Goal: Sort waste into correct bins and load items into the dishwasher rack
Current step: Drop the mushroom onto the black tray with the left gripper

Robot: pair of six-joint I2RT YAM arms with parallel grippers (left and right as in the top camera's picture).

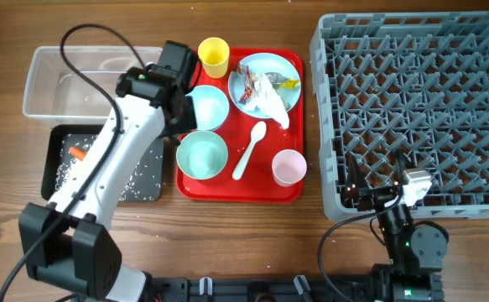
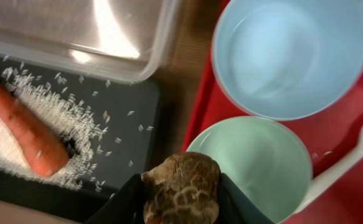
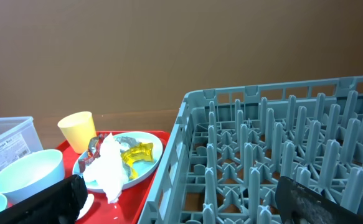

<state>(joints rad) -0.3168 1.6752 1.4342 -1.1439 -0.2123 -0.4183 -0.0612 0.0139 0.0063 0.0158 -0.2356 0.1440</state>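
The left gripper (image 2: 181, 205) is clamped on the small brown lump (image 2: 182, 183), which hangs between the rim of the mint bowl (image 2: 256, 162) on the red tray (image 2: 340, 127) and the black tray (image 2: 137, 118), where the carrot (image 2: 22, 127) lies on loose rice (image 2: 63, 115). Beyond them sit the light blue bowl (image 2: 287, 56) and the clear tub (image 2: 75, 31). The right gripper (image 3: 181, 186) gapes wide and empty at the near edge of the dishwasher rack (image 3: 274, 149). Farther off, the crumpled tissue (image 3: 109, 165) and silver-yellow wrapper (image 3: 136, 154) lie on the light blue plate (image 3: 154, 144).

Left reaching, right tucked
Left pincer (image 2: 181, 210) is clamping a brown lump (image 2: 182, 180); right pincer (image 3: 181, 202) is gaping by the dishwasher rack's near edge.
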